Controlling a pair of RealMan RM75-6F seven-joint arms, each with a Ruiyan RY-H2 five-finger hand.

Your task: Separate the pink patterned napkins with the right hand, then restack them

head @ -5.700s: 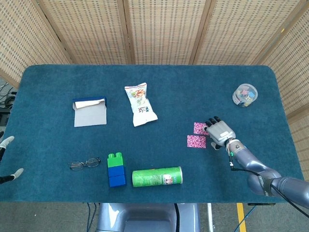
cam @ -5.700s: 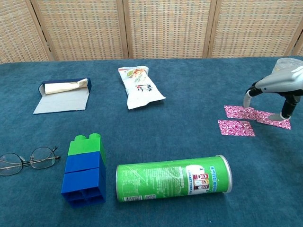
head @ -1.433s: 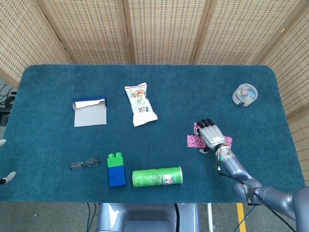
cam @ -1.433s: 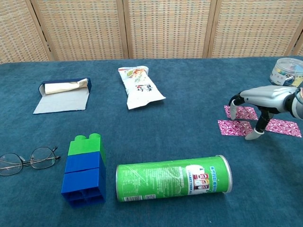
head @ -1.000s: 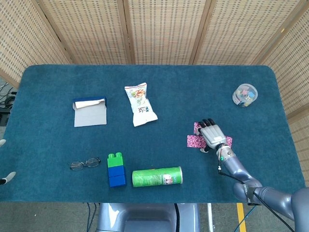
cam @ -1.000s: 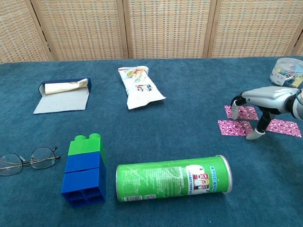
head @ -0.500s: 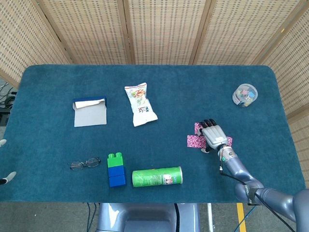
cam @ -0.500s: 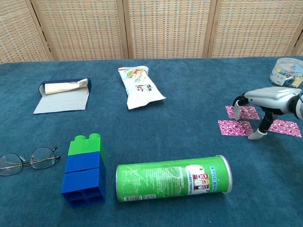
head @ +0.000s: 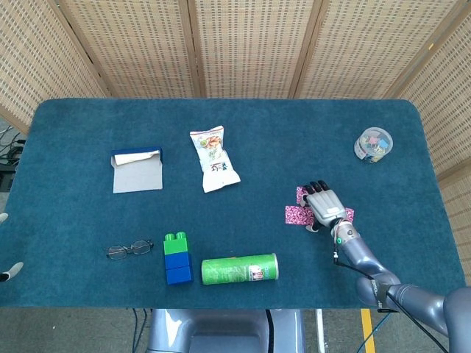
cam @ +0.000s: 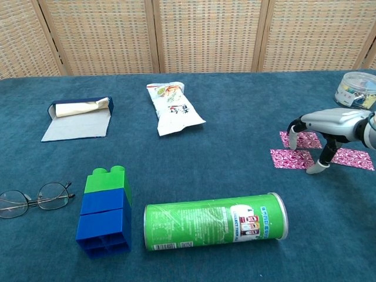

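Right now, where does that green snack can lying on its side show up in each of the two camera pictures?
Head view: the green snack can lies near the table's front edge, a little left of centre.
Chest view: it fills the lower middle, large and close.
Shared landmark: the green-and-blue toy block stack stands just to its left in both.

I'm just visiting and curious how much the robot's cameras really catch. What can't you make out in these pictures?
- Head view: the right hand covers the middle of the pink napkins, so any overlap is hidden.
- Chest view: whether its fingertips touch a napkin or the table is unclear.
- Left hand: cut off by the head view's left edge; absent from chest view.
- Small tub: contents too small; cut by the chest view's right edge.
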